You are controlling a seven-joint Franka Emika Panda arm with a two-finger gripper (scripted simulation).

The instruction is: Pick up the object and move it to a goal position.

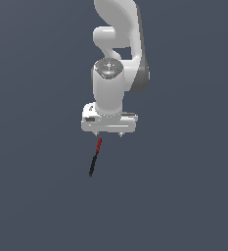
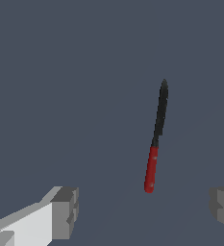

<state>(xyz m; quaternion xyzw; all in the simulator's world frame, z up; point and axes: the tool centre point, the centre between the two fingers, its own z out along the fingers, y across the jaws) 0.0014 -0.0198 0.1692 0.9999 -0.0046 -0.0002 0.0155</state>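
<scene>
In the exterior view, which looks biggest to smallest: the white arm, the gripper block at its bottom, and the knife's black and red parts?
1. The white arm, by far the largest.
2. The gripper block.
3. The knife's black part.
4. Its red end, the smallest.

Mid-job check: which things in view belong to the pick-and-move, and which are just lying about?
Part of the job:
- stick, black with a red end, lying free on the floor
- gripper, open, fingers apart, not touching the stick

Just lying about:
- nothing else; only the plain grey floor. No goal marker shows.
</scene>
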